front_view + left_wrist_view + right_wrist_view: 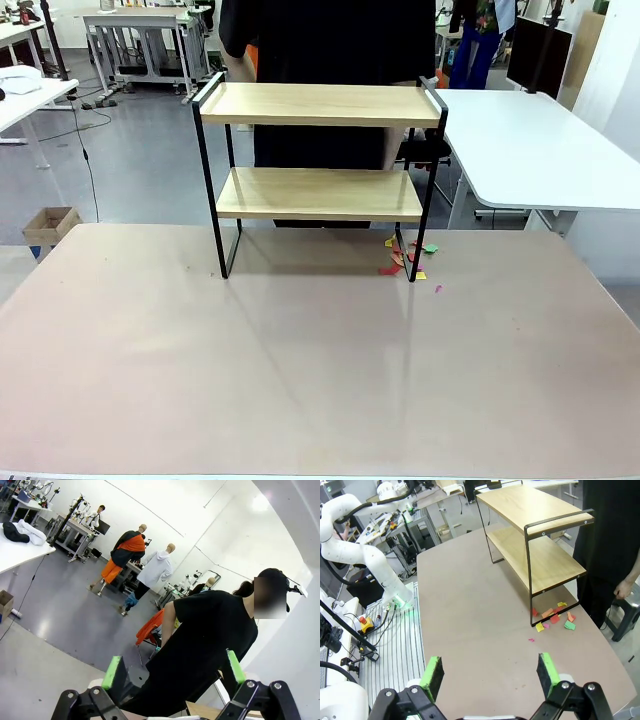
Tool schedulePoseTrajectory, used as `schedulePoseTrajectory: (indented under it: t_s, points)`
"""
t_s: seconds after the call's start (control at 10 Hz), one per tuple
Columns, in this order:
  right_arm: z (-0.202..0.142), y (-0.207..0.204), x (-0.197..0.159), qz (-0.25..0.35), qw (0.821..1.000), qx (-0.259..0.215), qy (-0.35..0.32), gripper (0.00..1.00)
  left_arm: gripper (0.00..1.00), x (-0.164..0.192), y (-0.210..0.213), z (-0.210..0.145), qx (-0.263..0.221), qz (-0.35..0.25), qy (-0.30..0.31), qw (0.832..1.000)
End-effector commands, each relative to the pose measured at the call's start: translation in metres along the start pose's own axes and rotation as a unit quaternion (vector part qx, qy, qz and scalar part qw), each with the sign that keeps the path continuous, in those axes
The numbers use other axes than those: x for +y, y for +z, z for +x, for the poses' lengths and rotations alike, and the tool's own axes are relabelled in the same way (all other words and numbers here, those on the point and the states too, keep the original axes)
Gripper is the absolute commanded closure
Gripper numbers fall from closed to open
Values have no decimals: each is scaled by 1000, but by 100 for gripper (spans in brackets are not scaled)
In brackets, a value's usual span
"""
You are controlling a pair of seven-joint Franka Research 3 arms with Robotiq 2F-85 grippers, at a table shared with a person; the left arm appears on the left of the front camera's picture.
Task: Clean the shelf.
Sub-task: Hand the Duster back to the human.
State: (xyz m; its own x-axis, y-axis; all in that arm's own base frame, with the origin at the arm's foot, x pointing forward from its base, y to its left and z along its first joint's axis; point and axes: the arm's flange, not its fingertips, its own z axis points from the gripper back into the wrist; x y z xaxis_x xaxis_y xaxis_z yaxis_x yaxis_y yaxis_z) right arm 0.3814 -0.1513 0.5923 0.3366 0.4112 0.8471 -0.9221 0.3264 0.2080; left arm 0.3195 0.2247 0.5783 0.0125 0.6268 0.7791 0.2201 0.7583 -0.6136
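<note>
Shelf point(318, 193) boards seemingly bare; paper scraps point(554, 616) beside leg; both grippers agape.

Bright, even overhead light; soft shadow under the shelf point(318, 150) on the desk point(300, 380); wrist views bend at edges.

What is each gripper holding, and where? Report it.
Nothing is held. The left gripper and the right gripper both stand open and empty, away from the shelf.
</note>
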Motion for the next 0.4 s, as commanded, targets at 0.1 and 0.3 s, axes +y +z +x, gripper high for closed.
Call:
schedulePoseTrajectory:
  t_s: [0.1,0.3]
  points:
    - [1,1,3,1,1000,3,7,0,0,0,1,0,-1,0,1,1000]
    - [1,1,3,1,1000,3,7,0,0,0,1,0,-1,0,1,1000]
